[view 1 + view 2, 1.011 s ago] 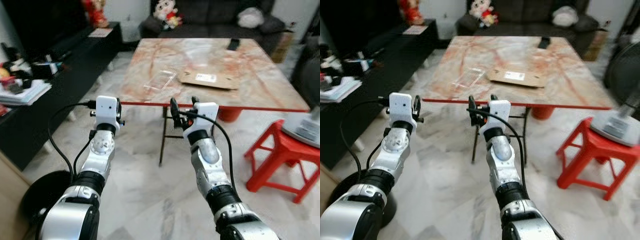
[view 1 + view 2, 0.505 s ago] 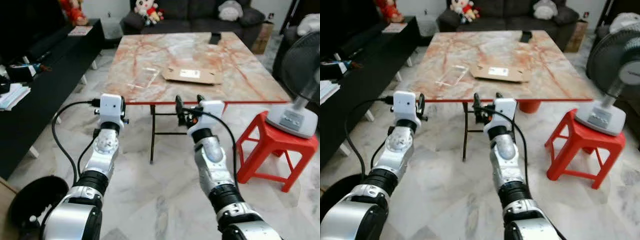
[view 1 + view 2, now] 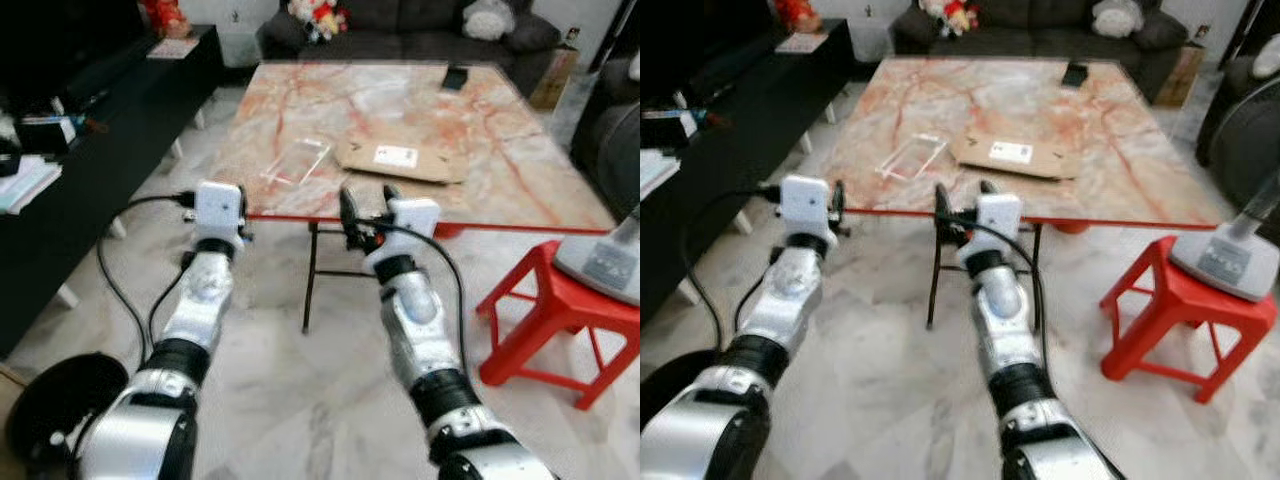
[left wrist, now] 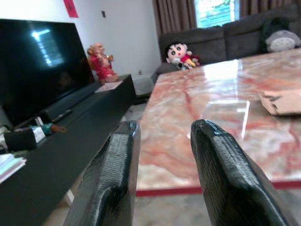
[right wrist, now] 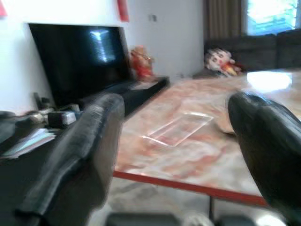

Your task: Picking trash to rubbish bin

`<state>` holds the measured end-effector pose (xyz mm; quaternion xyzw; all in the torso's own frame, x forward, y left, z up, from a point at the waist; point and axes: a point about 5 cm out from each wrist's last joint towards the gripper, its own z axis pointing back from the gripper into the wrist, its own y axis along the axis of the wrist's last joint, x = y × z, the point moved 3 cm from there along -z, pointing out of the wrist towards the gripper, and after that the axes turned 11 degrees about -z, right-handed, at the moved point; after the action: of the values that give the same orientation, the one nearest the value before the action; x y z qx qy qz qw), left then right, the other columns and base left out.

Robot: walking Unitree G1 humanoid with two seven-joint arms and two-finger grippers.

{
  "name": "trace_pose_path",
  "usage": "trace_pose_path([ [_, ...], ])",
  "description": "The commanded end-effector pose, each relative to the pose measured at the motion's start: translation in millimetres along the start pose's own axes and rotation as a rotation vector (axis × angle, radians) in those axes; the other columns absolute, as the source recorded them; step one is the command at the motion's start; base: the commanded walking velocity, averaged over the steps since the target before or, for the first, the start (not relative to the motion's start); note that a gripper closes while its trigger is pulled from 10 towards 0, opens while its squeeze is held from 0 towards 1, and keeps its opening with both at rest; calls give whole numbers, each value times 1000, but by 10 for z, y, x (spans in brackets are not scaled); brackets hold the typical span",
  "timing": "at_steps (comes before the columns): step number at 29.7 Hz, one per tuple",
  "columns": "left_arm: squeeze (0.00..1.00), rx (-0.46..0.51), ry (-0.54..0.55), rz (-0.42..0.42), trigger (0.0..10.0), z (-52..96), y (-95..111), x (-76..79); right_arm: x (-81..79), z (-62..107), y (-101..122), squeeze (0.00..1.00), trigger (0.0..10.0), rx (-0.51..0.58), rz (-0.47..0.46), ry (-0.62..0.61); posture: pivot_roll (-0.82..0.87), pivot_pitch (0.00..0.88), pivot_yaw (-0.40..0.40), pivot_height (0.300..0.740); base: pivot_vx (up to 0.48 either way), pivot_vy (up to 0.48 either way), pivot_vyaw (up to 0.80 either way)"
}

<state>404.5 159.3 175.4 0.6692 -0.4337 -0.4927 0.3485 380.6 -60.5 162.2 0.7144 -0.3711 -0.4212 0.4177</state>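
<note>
While both arms reach toward the marble table [image 3: 520, 160] | right gripper [image 3: 366, 205] spread, empty, just short of the edge | left gripper [image 4: 164, 179] spread, empty | clear plastic tray [image 3: 296, 162] and flattened cardboard [image 3: 405, 160] lie on top | step: approach | next: close in over the trash.

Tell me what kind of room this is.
Most likely a home living room: a dark sofa with plush toys behind a marble-patterned table, and a large television on a low black cabinet.
</note>
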Motion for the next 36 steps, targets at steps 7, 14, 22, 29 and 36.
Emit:
trace_pose_path([
  [7, 0, 24, -42, -4, 10000, 6, 72, 122, 45, -21, 55, 0, 10000, 13, -20, -27, -31, 8, 10, 740, 349, 0, 0],
  [14, 0, 29, -37, -15, 10000, 3, 76, 111, 35, -12, 48, 0, 10000, 13, -28, -20, -31, 2, 9, 740, 344, 0, 0],
  [22, 0, 32, -36, -24, 10000, 5, 79, 119, 31, -4, 65, 0, 10000, 24, -3, -16, -36, 0, 13, 740, 352, 0, 0],
  [29, 0, 33, -43, -34, 10000, -2, 82, 128, 18, 2, 93, 0, 10000, 39, 12, -10, -43, 0, 15, 740, 366, 0, 222],
  [36, 0, 30, -52, -34, 10000, 13, 76, 169, 9, 9, 90, 0, 10000, 40, 18, 0, -45, 0, 17, 740, 385, 0, 575],
])
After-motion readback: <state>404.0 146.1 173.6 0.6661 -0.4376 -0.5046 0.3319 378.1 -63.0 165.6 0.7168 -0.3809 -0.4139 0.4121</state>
